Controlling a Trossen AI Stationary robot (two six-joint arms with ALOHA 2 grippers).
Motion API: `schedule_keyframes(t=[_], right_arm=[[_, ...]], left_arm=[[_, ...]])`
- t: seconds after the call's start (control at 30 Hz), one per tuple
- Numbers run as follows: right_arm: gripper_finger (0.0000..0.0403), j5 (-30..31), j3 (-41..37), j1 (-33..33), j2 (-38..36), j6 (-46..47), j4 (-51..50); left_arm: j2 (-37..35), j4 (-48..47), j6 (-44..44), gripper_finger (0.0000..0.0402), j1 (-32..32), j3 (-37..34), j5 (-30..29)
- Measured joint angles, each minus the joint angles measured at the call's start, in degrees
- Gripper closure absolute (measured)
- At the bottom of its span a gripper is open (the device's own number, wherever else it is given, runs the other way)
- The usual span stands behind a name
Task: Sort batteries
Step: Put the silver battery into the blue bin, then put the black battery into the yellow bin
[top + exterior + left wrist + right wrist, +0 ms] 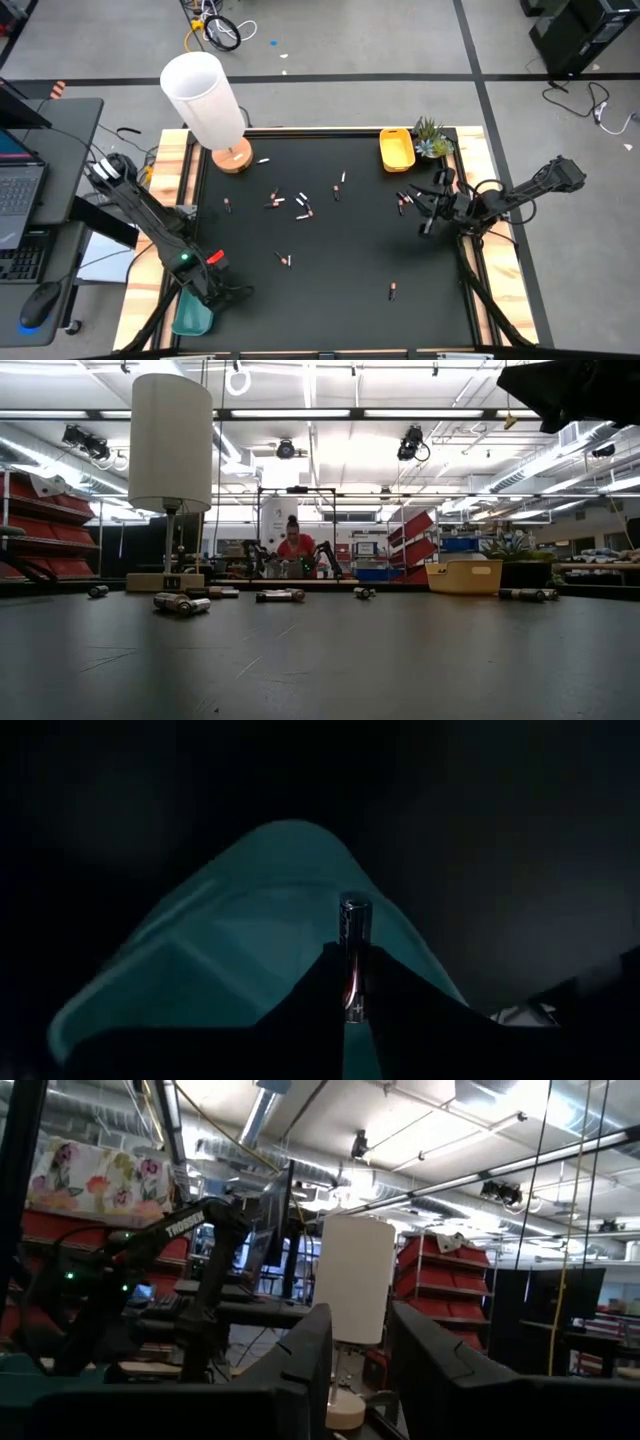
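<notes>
Dark cylindrical battery (354, 960) between left fingers (300, 1005), above smooth teal tray (250, 940)

Grey floor (400, 40), bright ceiling strip lights (330, 415)

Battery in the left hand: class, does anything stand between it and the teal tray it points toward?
Nothing visible does. The left hand grips a dark battery directly over the teal tray, whose open inside shows with nothing across it. In the high view this tray sits at the table's near-left corner.
</notes>
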Motion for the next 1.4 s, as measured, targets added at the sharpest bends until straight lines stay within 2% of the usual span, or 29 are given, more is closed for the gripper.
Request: schedule_keyframes(t=[0.2,0.47,0.9,1.03,1.13,1.4], right_arm=[[0.0312,0.00,-0.02,0.00,0.02,-1.41,1.02],[0.0312,-0.11,-0.01,0.00,0.02,-1.65,1.39],[0.0312,-0.55,-0.01,0.00,0.02,-1.22,1.41],[0.0312,-0.55,-0.01,0.00,0.02,-1.20,1.39],[0.0312,-0.55,-0.01,0.00,0.02,-1.22,1.39],[0.0312,-0.55,0.00,0.00,0.02,-1.20,1.39]], left_arm=[[-0.02,4.42,0.00,0.0361,0.00,-2.60,-0.24],[1.65,5.26,-1.42,0.0359,-1.14,-2.90,-1.58],[2.62,7.18,-3.75,0.0304,-2.27,-2.83,-1.28],[2.62,7.40,-3.86,0.0301,-2.27,-2.69,2.27],[2.62,6.44,-3.90,0.0301,-2.27,-0.82,5.88],[2.58,-4.82,-3.78,0.0300,-2.27,7.62,5.85]])
